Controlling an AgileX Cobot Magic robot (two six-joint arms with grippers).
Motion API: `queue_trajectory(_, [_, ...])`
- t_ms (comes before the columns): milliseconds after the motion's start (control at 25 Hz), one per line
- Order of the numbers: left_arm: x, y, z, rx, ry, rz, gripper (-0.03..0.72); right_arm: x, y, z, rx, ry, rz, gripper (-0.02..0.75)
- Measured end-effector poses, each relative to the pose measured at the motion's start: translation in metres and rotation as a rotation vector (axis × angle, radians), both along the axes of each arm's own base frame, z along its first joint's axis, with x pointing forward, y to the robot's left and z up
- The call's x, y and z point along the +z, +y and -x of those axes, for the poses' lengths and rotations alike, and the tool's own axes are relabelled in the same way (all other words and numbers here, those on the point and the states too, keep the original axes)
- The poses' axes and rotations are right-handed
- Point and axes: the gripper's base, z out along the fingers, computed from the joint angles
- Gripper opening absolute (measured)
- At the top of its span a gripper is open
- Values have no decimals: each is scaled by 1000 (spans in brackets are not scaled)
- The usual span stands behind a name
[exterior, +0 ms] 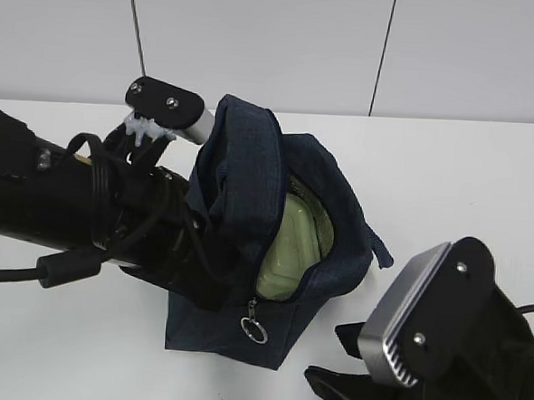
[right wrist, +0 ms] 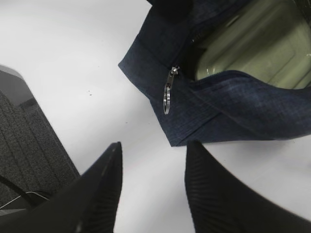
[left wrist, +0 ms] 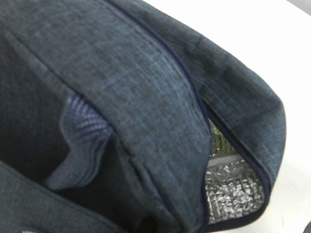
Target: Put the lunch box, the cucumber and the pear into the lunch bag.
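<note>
At the bottom of the right wrist view, the right gripper [right wrist: 153, 187] is hanging spread open over the white table [right wrist: 73, 58], holding nothing. In the middle, the lunch box [exterior: 287, 247] is sitting inside the open lunch bag [exterior: 232, 329], so that part looks done. The cucumber and pear are not showing anywhere, and on the left the left gripper is up against the bag, its fingers lost from view, so I cannot tell its state.

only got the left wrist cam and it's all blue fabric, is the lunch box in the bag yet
observer: yes, the exterior view shows the lunch box, pale green lid up, inside the open lunch bag.
operator: cucumber or pear in there too
observer: neither shows in any view; through the opening the right wrist view sees only the lunch box.
operator: where's the right tool
observer: the right tool is open and empty, over the table just short of the zipper's ring pull.
</note>
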Motion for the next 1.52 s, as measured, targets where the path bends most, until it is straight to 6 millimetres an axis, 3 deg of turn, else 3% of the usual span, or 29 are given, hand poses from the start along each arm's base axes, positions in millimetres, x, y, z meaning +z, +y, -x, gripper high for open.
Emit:
queue_trajectory(280, [0,0,0,9,4,8,6,-23,11,-14,-37,-24,41,337])
queue_trajectory(880, [1,0,-2,25,-5,17,6,-61,35,-28,-17,-54,-76,337])
queue_trajectory(1160, [1,0,-2,26,-5,17,6,-69,37,-31,-30,-54,-96,267])
queue_trajectory(1520, [1,0,-2,26,-4,18,6,-68,35,-33,-82,-53,-120,251])
